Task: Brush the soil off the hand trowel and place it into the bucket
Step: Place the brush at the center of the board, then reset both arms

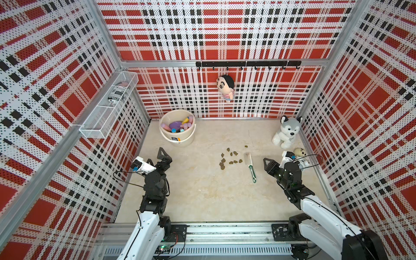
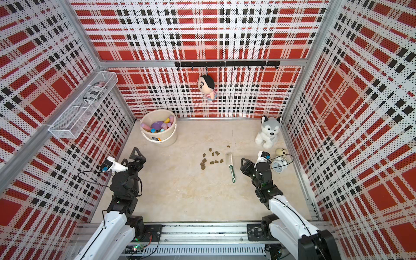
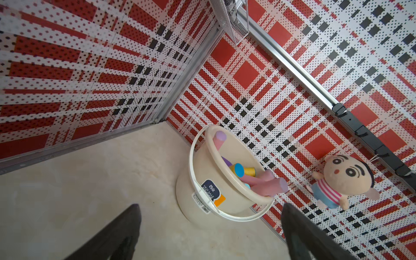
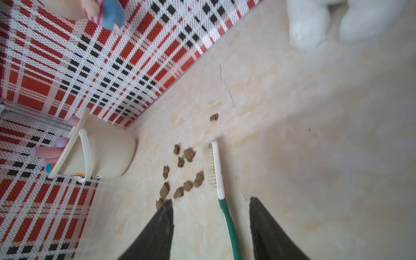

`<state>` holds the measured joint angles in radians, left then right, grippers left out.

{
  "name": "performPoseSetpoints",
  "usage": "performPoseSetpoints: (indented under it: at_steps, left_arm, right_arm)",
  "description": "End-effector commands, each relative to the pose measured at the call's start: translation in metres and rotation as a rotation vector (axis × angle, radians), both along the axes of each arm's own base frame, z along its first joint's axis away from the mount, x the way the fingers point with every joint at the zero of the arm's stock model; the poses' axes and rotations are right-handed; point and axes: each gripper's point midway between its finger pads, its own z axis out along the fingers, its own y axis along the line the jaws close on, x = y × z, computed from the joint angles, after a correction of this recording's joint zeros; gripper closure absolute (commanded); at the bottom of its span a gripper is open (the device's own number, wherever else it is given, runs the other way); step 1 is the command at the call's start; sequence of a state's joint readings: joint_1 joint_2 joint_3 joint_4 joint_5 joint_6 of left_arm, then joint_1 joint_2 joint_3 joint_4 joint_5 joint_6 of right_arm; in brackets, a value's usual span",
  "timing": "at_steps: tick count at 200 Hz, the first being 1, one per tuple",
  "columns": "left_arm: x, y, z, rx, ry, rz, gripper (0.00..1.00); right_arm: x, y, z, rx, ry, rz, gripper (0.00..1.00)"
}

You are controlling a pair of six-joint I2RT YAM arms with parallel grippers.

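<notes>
Soil lumps (image 1: 229, 158) are lying loose on the counter (image 1: 202, 191), with the brush (image 4: 217, 166) resting just right of them between the right hand (image 4: 210, 200) and its parted jaws, not gripped. Left hand (image 3: 210, 206) is hanging wide open. No trowel to be seen in the far-left bucket (image 1: 186, 137), so I'm not calling it done.

Both top views look steeply down from high above the robot's base, facing the back wall (image 1: 225, 33). Each covers the whole surface (image 1: 202, 198) and three walls, offset slightly sideways from one another. The left wrist camera sits just behind the left claw (image 3: 210, 205), well above the surface, facing the bucket (image 3: 186, 202) in the back corner. The right wrist camera looks past the right claw (image 4: 210, 199), close over the brush (image 4: 217, 171) and soil (image 4: 189, 154). Both wrist views share the bucket and the hanging doll (image 3: 344, 180)
</notes>
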<state>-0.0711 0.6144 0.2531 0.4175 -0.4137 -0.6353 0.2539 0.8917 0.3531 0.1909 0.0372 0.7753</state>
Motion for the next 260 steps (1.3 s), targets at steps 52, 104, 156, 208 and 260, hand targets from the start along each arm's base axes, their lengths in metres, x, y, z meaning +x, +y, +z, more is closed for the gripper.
performPoseSetpoints:
  at_steps: [52, 104, 156, 208, 260]
  left_arm:
    - [0.008, -0.003, 0.004, 0.245, -0.029, -0.005, 0.02]
    - [0.027, -0.011, -0.021, 0.346, 0.028, -0.047, 0.02]
    - [0.049, -0.017, -0.036, 0.412, 0.064, -0.090, 0.02]
    - [0.068, -0.008, -0.036, 0.431, 0.037, -0.145, 0.02]
    - [0.080, 0.019, -0.038, 0.381, 0.030, -0.135, 0.02]
  right_arm:
    - [0.009, -0.097, 0.015, -0.635, -0.082, -0.386, 0.26]
    - [0.029, -0.080, 0.012, -0.760, -0.310, -0.322, 0.26]
    - [0.052, -0.068, -0.005, -0.842, -0.280, -0.251, 0.23]
    - [0.043, -0.080, -0.011, -0.771, -0.173, -0.236, 0.12]
    - [0.067, -0.076, -0.024, -0.760, -0.252, -0.172, 0.00]
